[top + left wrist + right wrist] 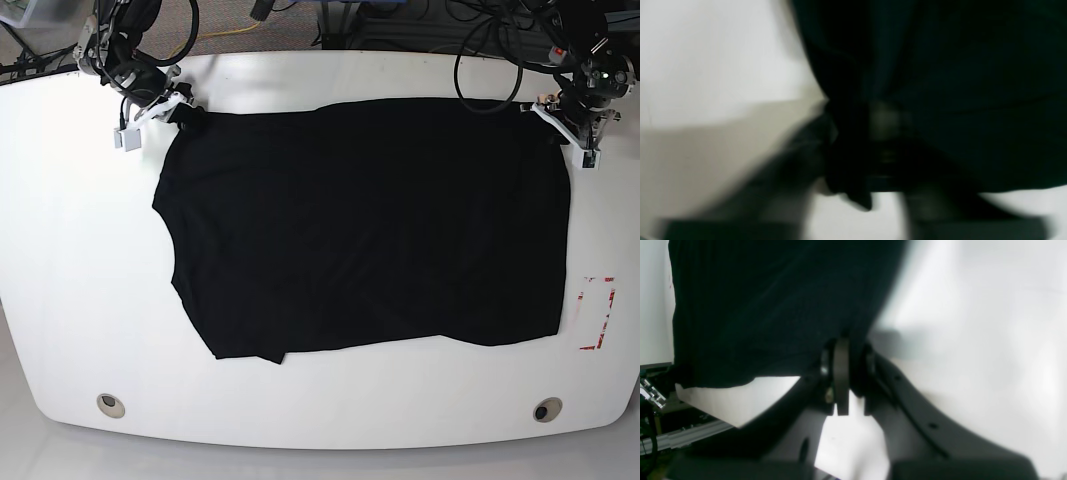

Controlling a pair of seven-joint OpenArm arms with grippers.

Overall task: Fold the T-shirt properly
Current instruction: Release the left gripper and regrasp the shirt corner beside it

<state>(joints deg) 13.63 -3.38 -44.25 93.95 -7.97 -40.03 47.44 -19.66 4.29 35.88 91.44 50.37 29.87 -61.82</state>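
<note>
Nearest the camera in the base view, two round holes (111,405) sit in the bare front strip of the white table (330,400), and a red marking (596,313) shows at the edge on that view's right. Just beyond, the T-shirt (360,225) is spread out with its far edge held up off the table, black against white, its front hem running almost the full width, its left edge ragged where the cloth tucks in.

Now to the far corners, where the action is. On the view's left, the right gripper (846,373) is clamped on the T-shirt; its wrist camera shows cloth pinched between the closed jaws, the fabric fanning away from the bite. On the view's right, the left gripper (880,133) sits at the opposite far corner. That wrist view is smeared with motion blur, but dark cloth bunches right at the jaws, so it looks to be still closing on the fabric; I'd call that likely rather than certain.

Why both far corners? My read: holding that edge at its two ends lets the arms drag the shirt back across the table and stretch it flatter. No fold has been made yet.
</note>
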